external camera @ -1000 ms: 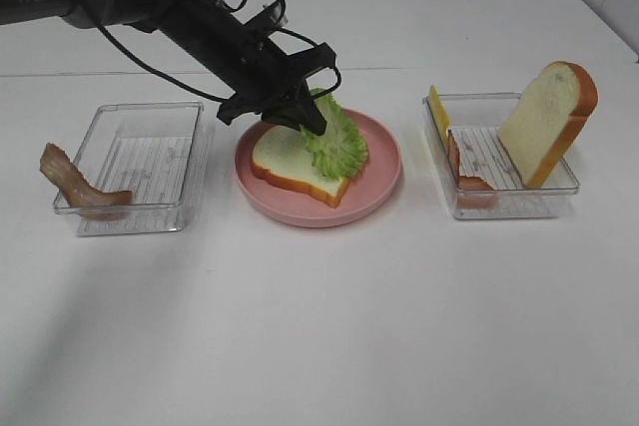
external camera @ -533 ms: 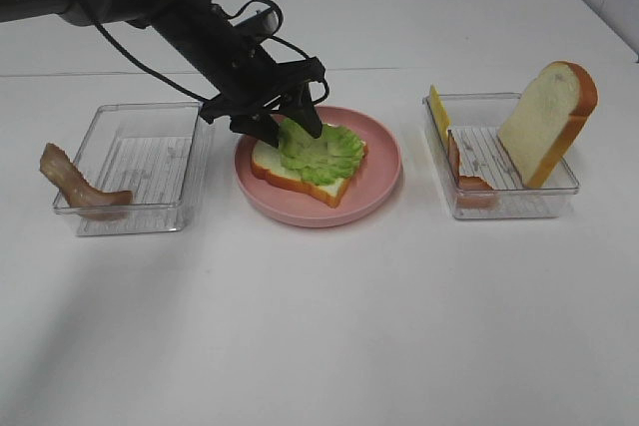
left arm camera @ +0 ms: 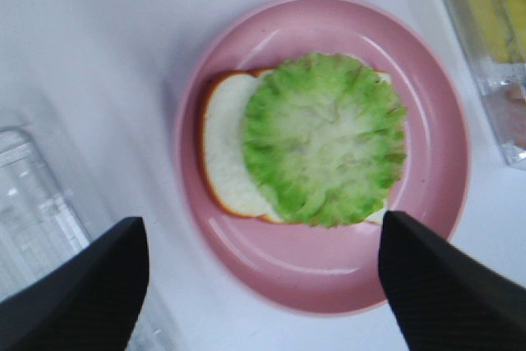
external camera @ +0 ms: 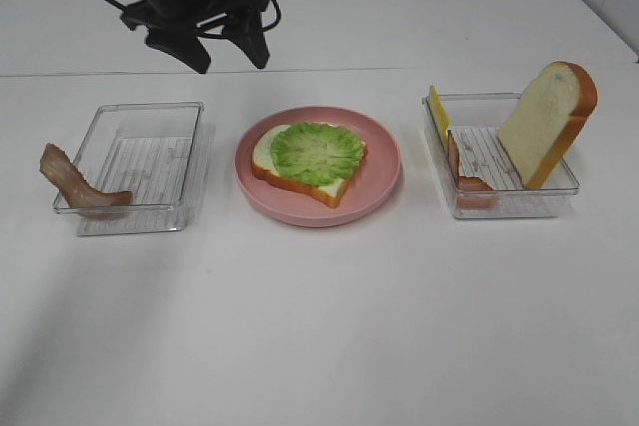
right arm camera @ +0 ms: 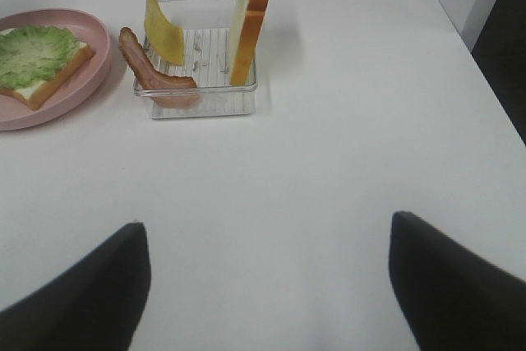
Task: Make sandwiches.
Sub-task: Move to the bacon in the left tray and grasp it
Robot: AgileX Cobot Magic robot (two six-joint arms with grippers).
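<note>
Left pincer (external camera: 230, 57): held high above the counter (external camera: 319, 326), behind the gap between the left container (external camera: 150, 108) and the plate (external camera: 384, 162); its fingers are spread wide and nothing is gripped (in the wrist view the plate is seen straight below, framed by the two dark fingertips)
Right pincer (right arm camera: 267, 285): seen only in its own wrist view, released, with fingers set wide apart over bare counter, well apart from the right container (external camera: 499, 210)
Plate: pink and round, placed mid-counter between the two clear containers
Bread slice (external camera: 266, 155): laid flat on the plate, white with an orange-brown crust
Lettuce leaf (external camera: 318, 150): spread flat on top of the bread slice, most of which is covered; a strip of white is left bare on the side toward the left container
Bacon strip (external camera: 75, 187): draped over the front left corner of the left container, one end sticking out past the wall
Second bread slice (external camera: 549, 117): stood on edge in the right container, leaned toward its right side
Cheese slice (external camera: 437, 112): yellow, propped upright at the far left corner of the right container
Second bacon strip (external camera: 464, 173): curved, leaned along the left wall of the right container, just in front of the cheese slice
</note>
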